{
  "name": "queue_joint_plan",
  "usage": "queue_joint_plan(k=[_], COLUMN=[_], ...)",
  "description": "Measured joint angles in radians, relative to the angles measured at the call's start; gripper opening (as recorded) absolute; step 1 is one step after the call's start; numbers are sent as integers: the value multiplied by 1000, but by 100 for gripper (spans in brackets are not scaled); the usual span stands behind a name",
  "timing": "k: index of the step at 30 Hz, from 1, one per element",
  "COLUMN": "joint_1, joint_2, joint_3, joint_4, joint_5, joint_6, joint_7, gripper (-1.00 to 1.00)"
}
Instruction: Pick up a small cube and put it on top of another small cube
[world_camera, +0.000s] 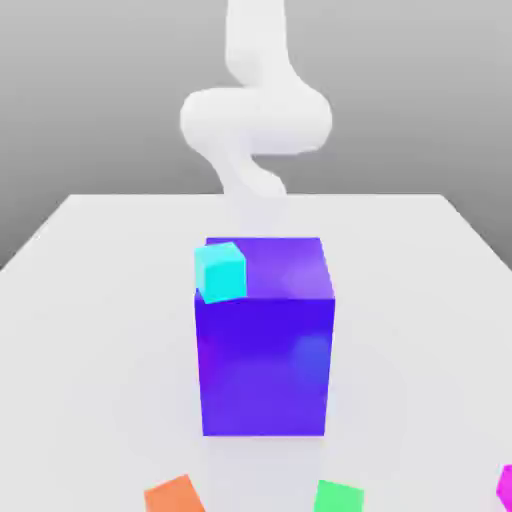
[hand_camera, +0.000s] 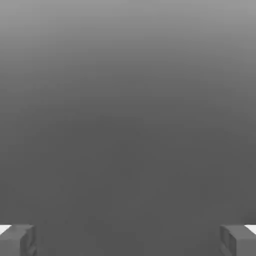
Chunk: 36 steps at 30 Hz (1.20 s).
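Worktop (world_camera: 90, 300): pale, flat, carrying all items below; listed across the exterior view from its left to its right.

Small orange cube (world_camera: 173, 495): at the near edge, toward the exterior view's left, partly cut by the frame.

Cyan cube (world_camera: 221, 272): small, seated on the top face of the big blue-purple block (world_camera: 265, 375), at the corner nearest the exterior view's left. Block itself central, upright, far larger than every cube.

Small green cube (world_camera: 338, 497): near edge, just to the exterior view's right of the block's foot, partly cut by the frame.

Small magenta cube (world_camera: 505, 487): the task's thing; far corner of the exterior view's right, at the near edge, well apart from the block, barely a sliver inside the frame. Judged light, rigid, flat-sided, not fragile; smooth faces likely a little slippery. Best hold: two opposite vertical faces, claw squared to them, pads around mid-height.

Arm (world_camera: 255, 115): white, blurred, rising behind the block, well apart from the magenta cube.

Claw (hand_camera: 128, 242): spread wide, nothing between the fingers (hand_camera: 17, 241).

Differences between views: exterior view gives the layout of block, cubes and arm, without the fingertips. Hand view gives the two fingertips at opposite sides and the broad empty gap between them, against plain grey ground.
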Motion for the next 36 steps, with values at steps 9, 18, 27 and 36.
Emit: queue_joint_plan(k=[9, 18, 27, 36], joint_1=[199, 323, 402, 481], joint_2=[334, 660, 970, 1277], joint_3=[-55, -20, 43, 50], joint_4=[52, 102, 146, 201], joint_5=[108, 175, 95, -53], joint_6=[61, 123, 202, 337], joint_7=[-361, -687, -913, -1005], gripper=[0, 0, 0, 0])
